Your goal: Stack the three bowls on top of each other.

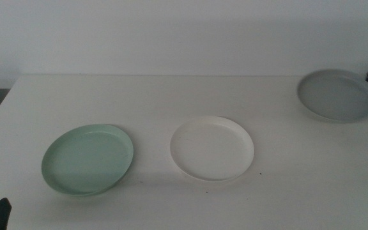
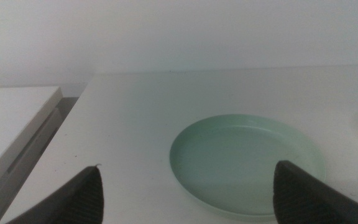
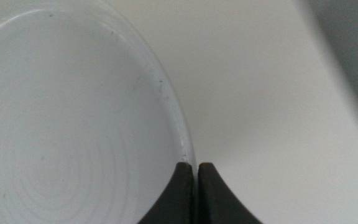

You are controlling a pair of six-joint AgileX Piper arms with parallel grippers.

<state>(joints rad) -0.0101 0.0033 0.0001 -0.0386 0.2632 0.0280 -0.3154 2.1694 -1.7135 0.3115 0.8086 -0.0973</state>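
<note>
Tabletop, white, seen from above. Nearest, at the bottom left corner, the left gripper waits with fingers spread apart, grasping nothing. Beyond it lies the green bowl, with the white bowl to its right. Farthest, at the right edge, the right gripper has its fingers clenched on the grey bowl's rim.
</note>
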